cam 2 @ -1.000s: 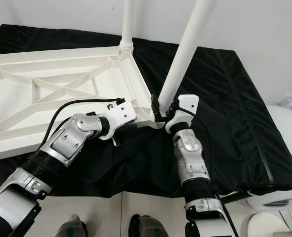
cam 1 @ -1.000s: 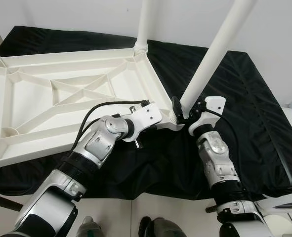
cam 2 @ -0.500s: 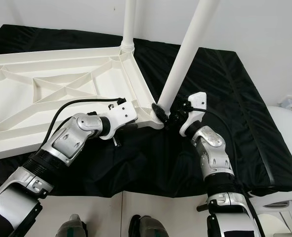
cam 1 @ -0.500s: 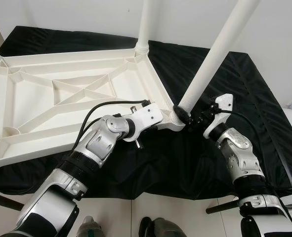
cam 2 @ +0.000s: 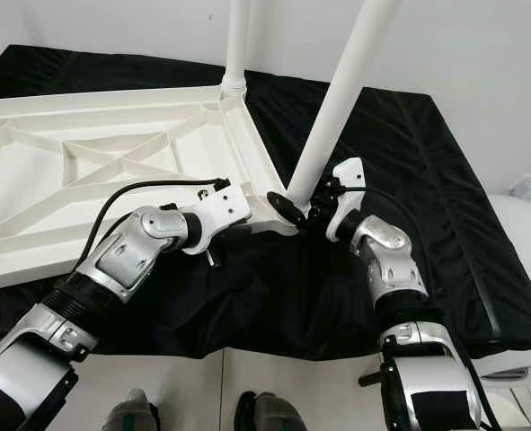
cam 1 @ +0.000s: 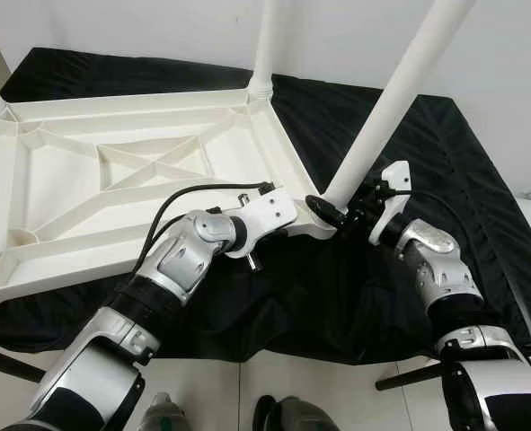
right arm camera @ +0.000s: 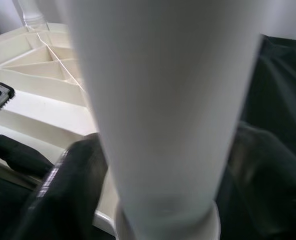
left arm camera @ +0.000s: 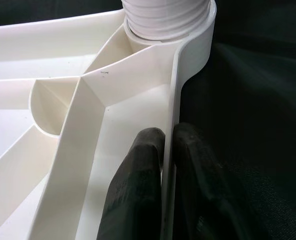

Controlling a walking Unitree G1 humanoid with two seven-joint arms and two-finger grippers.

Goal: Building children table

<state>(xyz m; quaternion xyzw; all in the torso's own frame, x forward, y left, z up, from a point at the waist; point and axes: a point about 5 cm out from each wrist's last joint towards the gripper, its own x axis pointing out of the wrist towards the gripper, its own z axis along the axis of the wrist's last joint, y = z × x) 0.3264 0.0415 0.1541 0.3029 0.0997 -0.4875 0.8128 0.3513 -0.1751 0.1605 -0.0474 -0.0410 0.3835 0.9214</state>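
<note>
On the black cloth, the left gripper pinches the upturned white plastic tabletop's rim. The right gripper clasps the leaning white tubular leg at its corner socket. Twisted crooked, it may cross-thread or jam.

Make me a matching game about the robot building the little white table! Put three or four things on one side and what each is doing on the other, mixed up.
Things:
1. left hand
2. right hand
3. black cloth
4. far leg

States:
A. lies under the upside-down table top
B. pinches the table top's rim
C. stands in its far corner socket
D. grips the base of the near leg

Pairs: 1-B, 2-D, 3-A, 4-C
</note>
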